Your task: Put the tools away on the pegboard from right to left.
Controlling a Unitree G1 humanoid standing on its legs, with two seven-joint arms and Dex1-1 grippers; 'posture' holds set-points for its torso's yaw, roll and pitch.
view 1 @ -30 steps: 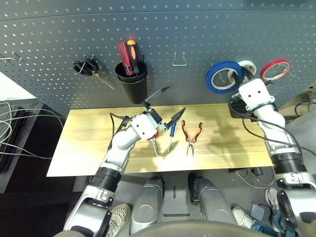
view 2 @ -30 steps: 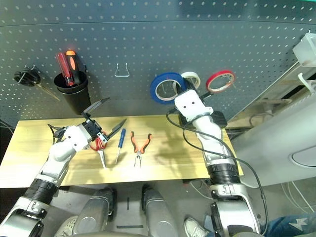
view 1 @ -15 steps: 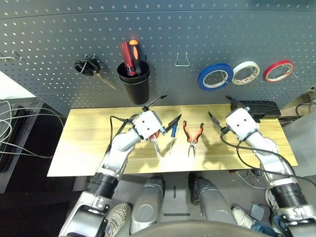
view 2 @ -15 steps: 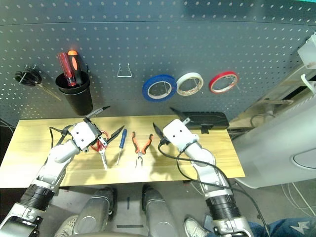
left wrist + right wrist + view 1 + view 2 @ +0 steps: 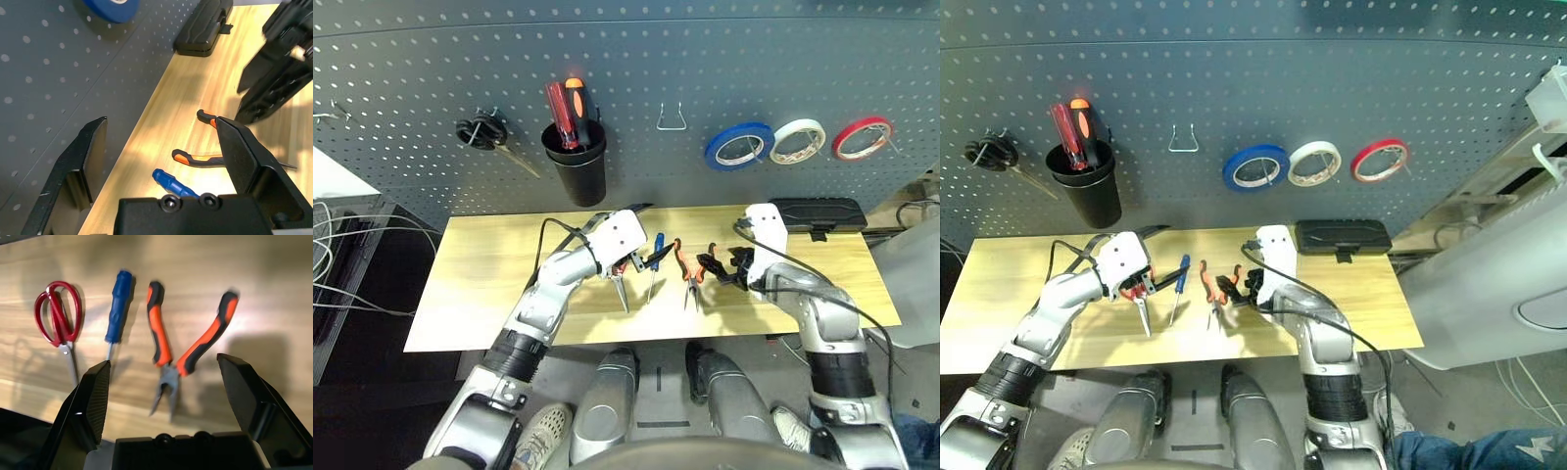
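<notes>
Nearer the pliers [image 5: 694,279] now, the right hand [image 5: 726,266] hovers over the desk [image 5: 489,284] in the head view, the left hand [image 5: 658,230] by the screwdriver [image 5: 656,255]. Left wrist view: wide open, empty. Right wrist view: likewise; centre over the handles, lower straight, then close evenly.

Left pincer [image 5: 161,127]: spread, empty | Right pincer [image 5: 164,360]: spread, empty

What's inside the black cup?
The black cup holds a red handle and an orange-and-black handle. The cup's wall hides their lower ends.
</notes>
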